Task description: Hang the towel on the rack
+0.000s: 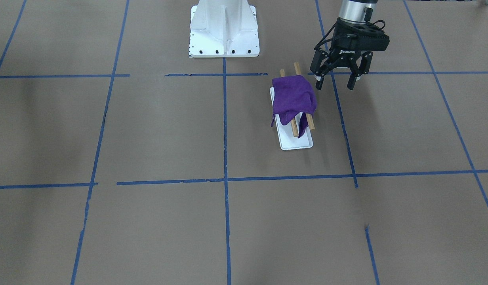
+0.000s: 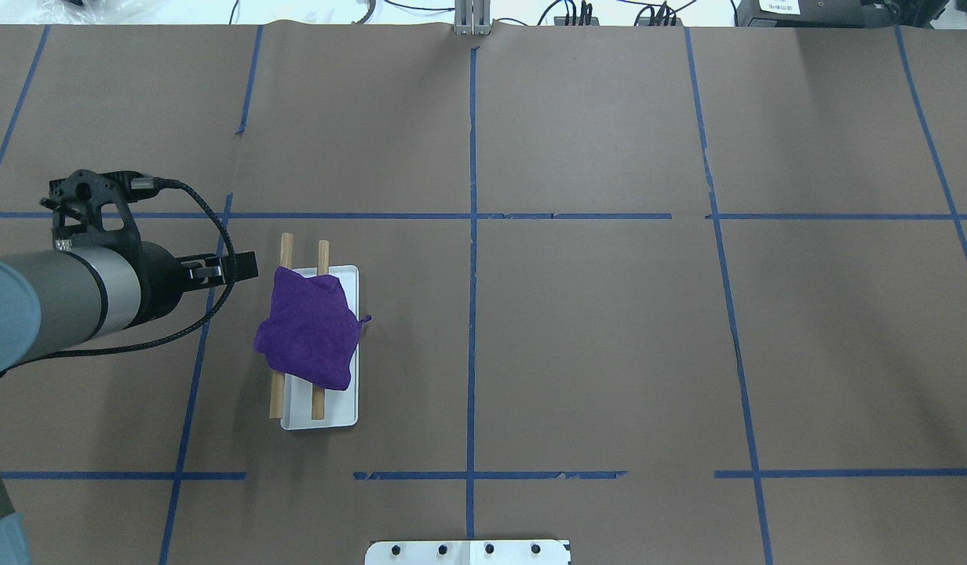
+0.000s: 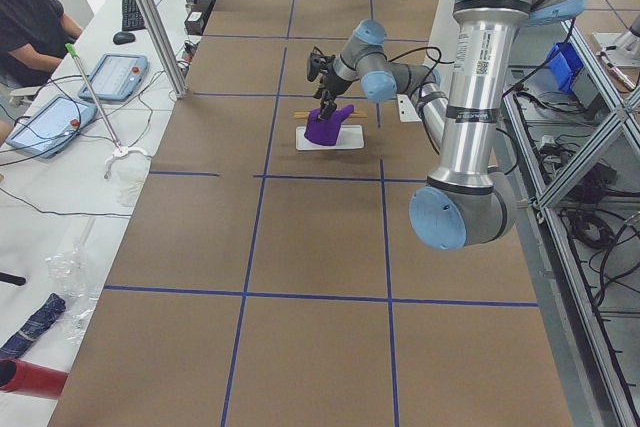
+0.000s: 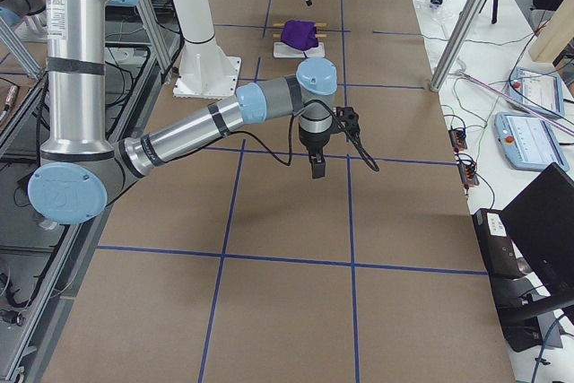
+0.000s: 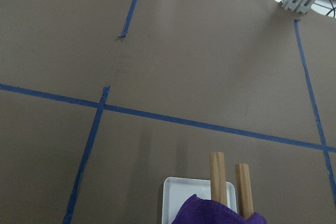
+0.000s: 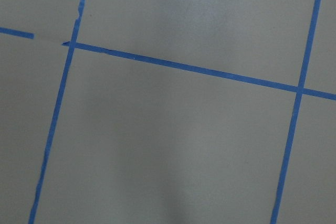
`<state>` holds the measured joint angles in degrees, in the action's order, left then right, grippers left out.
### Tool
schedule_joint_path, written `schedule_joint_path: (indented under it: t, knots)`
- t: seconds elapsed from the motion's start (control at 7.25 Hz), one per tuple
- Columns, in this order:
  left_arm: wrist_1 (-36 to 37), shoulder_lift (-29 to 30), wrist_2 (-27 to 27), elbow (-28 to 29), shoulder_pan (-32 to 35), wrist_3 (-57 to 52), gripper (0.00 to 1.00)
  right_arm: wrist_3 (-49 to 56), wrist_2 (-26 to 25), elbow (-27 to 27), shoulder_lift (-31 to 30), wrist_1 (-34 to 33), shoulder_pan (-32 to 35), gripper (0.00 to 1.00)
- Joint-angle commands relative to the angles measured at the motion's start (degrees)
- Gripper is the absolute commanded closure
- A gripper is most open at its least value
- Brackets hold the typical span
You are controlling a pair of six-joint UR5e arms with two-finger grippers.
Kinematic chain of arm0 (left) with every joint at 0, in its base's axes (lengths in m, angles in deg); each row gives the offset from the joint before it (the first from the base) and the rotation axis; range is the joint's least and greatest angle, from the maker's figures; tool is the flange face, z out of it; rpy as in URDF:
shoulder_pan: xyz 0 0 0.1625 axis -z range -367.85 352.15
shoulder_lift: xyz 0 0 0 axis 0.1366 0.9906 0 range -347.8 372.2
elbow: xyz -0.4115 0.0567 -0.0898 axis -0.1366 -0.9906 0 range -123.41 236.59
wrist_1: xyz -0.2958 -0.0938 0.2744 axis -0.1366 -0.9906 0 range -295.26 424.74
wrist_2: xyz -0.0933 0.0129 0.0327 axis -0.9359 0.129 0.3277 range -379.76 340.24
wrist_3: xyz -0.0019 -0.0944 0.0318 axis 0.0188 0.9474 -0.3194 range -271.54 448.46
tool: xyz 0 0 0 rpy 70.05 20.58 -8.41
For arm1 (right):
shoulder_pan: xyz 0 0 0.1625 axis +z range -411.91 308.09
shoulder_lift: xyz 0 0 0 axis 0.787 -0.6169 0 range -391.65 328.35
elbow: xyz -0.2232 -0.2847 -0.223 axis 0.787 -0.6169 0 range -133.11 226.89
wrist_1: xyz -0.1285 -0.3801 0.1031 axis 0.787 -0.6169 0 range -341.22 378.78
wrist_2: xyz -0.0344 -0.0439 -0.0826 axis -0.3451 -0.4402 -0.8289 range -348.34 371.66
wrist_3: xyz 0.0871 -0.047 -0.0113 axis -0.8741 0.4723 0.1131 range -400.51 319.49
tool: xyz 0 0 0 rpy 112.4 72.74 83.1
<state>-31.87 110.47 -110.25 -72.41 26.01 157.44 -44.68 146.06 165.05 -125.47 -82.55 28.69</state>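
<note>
The purple towel (image 1: 293, 99) lies draped over both wooden rods (image 1: 294, 128) of the rack, which stands on a white tray (image 1: 297, 144). It covers the rods' middle, and a flap hangs down at one end. The overhead view shows the towel (image 2: 311, 329), rods (image 2: 286, 251) and tray (image 2: 346, 412). The left wrist view shows the towel's edge (image 5: 210, 213) and the rod ends (image 5: 218, 174). My left gripper (image 1: 334, 84) is open and empty, raised beside the rack. My right gripper (image 4: 317, 166) hangs over bare table far from the rack; I cannot tell its state.
The table is brown paper with a grid of blue tape. The robot's white base (image 1: 224, 29) stands at the table's edge (image 2: 468, 552). Operator desks with tablets (image 3: 110, 77) and a person (image 3: 30, 17) lie beyond the far side.
</note>
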Motion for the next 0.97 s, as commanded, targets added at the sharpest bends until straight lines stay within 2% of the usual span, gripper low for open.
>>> schedule_joint_path:
  t: [0.0,0.14,0.28,0.41,0.55,0.69,0.83]
  knots:
    - [2.48,0.96,-11.93,1.80,10.21,-14.17,0.00,7.12,0.60,-5.80,-0.48,0.43,4.11,0.00]
    - [2.57,0.87,-19.03,4.60,16.79,-20.93,0.00,10.64,1.91,-8.71,-0.48,0.43,6.56,0.00]
    - [2.74,0.09,-22.50,7.15,20.94,-27.69,0.00,11.72,5.05,-11.00,-0.57,0.43,8.41,0.00]
    - [2.66,-1.57,-23.31,8.66,25.42,-34.55,0.00,13.30,5.17,-12.41,-0.92,0.43,9.30,0.00]
    - [2.74,-2.72,-26.54,11.19,31.04,-40.79,0.00,13.66,5.00,-12.60,-1.88,0.52,9.83,0.00]
    - [2.66,-4.21,-32.14,15.48,36.75,-48.43,0.00,13.23,4.99,-12.60,-1.98,0.43,10.27,0.00]
    - [2.74,-5.79,-35.33,20.40,42.81,-58.25,0.00,13.23,5.08,-12.69,-1.98,0.43,10.63,0.00]
